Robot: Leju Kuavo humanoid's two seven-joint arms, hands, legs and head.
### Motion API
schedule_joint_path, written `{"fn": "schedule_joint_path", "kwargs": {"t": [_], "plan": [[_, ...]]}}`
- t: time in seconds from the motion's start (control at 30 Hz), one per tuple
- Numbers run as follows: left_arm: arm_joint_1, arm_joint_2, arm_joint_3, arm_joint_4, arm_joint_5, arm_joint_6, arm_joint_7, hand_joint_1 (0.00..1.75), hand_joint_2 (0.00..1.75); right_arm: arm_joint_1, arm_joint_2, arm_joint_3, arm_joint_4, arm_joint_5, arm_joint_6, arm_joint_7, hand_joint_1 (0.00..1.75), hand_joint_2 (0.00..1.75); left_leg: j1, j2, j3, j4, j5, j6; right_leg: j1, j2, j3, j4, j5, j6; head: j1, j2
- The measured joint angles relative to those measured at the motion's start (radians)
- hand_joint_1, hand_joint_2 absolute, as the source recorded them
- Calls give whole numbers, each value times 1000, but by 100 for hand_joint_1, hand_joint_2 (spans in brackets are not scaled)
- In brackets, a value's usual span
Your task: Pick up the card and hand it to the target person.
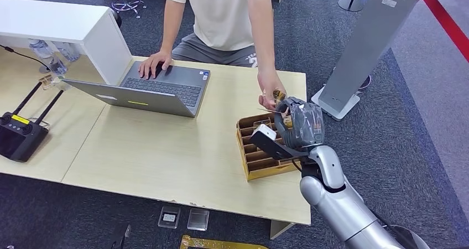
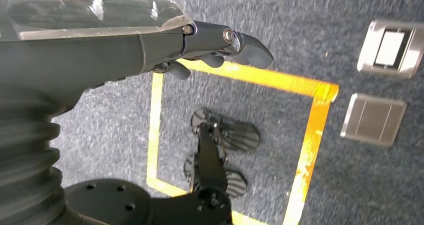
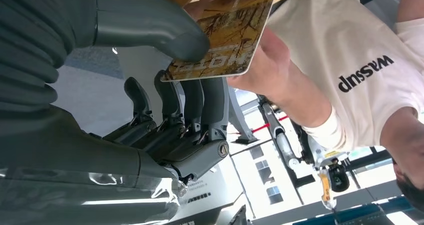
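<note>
1. On the left of the head view we see a laptop (image 1: 160, 88) on the worktop (image 1: 166, 155); the person's one hand rests on its keyboard.
2. Our left hand (image 2: 220, 47) hangs over the floor, fingers curled loosely, holding nothing.
3. Further right, above the wooden card rack (image 1: 260, 155), our right hand (image 1: 301, 124) pinches the card (image 3: 225, 35) between thumb and fingers.
4. The person's hand (image 1: 272, 97) is at the card's far end, so we judge the handover is under way.
5. The card's long axis runs out from our hand toward the person.
6. Next we should loosen our pinch once their hold looks firm.
</note>
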Motion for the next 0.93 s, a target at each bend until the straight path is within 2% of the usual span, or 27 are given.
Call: {"fn": "schedule_joint_path", "kwargs": {"t": [0.03,0.1,0.23,0.67,0.77,0.93], "plan": [[0,0,0,0,0,-9,2,0,175,-1,4,0,11,0,0,-2,0,175,0,0,0,0,0,0,0,0,0,0,0,0,0,0],[0,0,-4,0,-6,-21,6,0,175,-4,13,1,30,0,0,-3,0,175,0,0,0,0,0,0,0,0,0,0,0,0,0,0],[0,-1,-15,0,-18,-23,12,0,0,-6,23,1,56,0,0,-2,0,175,0,0,0,0,0,0,0,0,0,0,0,0,0,0],[0,-2,-21,0,-1,4,5,0,0,-3,29,0,77,-16,0,10,0,175,0,0,1,0,0,0,0,0,0,0,0,0,0,0],[0,-2,-23,0,0,9,2,0,0,11,28,-8,61,-102,11,-16,0,175,0,0,1,0,0,0,0,0,0,0,0,0,0,0],[3,-2,-24,0,4,11,-6,0,0,42,24,-33,26,-355,77,-114,0,175,0,0,1,0,0,0,0,0,0,0,0,0,0,0]]}}
